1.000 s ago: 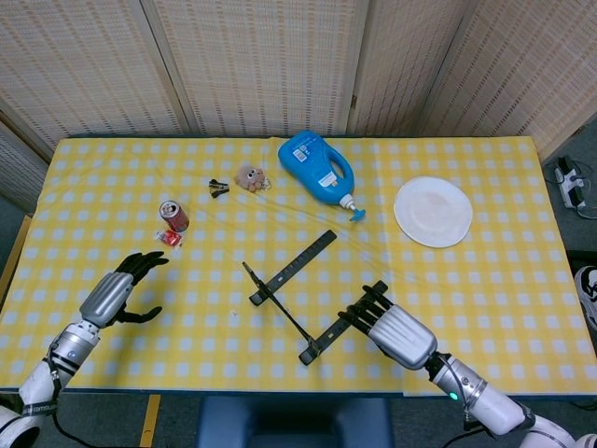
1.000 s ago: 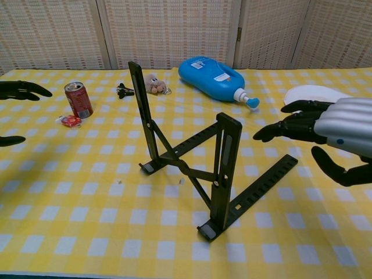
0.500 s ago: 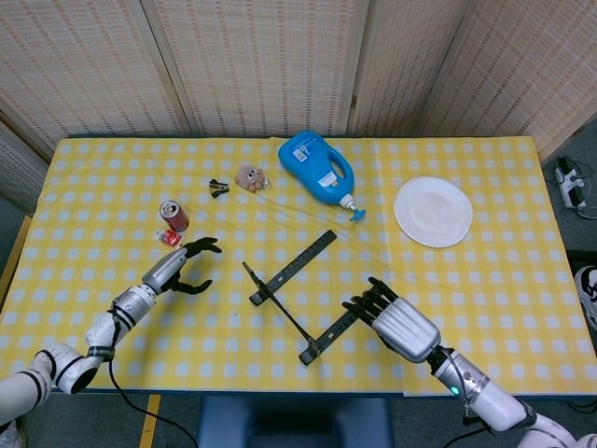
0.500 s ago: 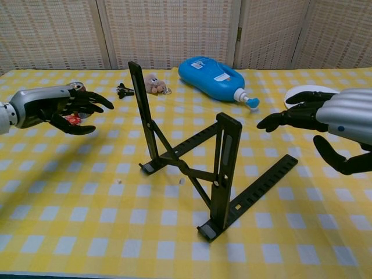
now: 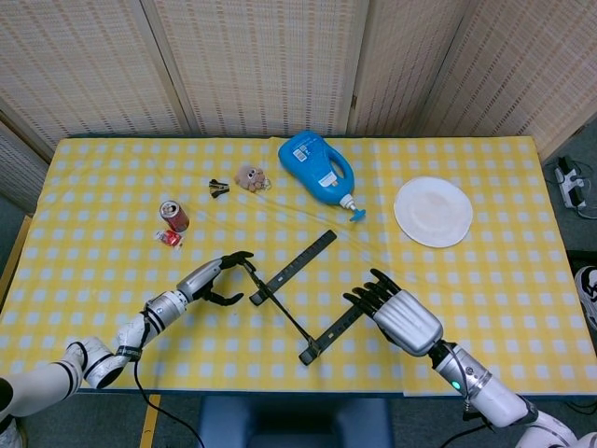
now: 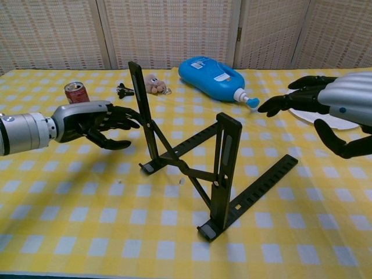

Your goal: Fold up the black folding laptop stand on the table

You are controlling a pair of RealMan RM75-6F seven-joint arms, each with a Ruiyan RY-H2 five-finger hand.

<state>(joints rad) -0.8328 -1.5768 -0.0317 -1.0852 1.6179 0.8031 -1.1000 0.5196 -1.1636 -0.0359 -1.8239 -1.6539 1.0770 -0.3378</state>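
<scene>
Black and still unfolded, the laptop stand (image 6: pixel 192 163) sits between the two hands, its two uprights raised. The left hand (image 6: pixel 96 123) has travelled in from the table's left side since half a second ago; its spread fingertips (image 6: pixel 132 120) are now right at the stand's rear upright, and contact cannot be confirmed. It holds nothing, fingers wide. The right hand (image 6: pixel 328 104) has lifted slightly, also wide and empty, apart from the stand on its far side. Beyond the left hand: one red can (image 5: pixel 173 215), one small red packet (image 5: pixel 169 238), one binder clip (image 5: pixel 218 188), one plush toy (image 5: pixel 248 175). Beyond the right hand: one blue bottle (image 5: pixel 320 168), one white plate (image 5: pixel 433 211).
</scene>
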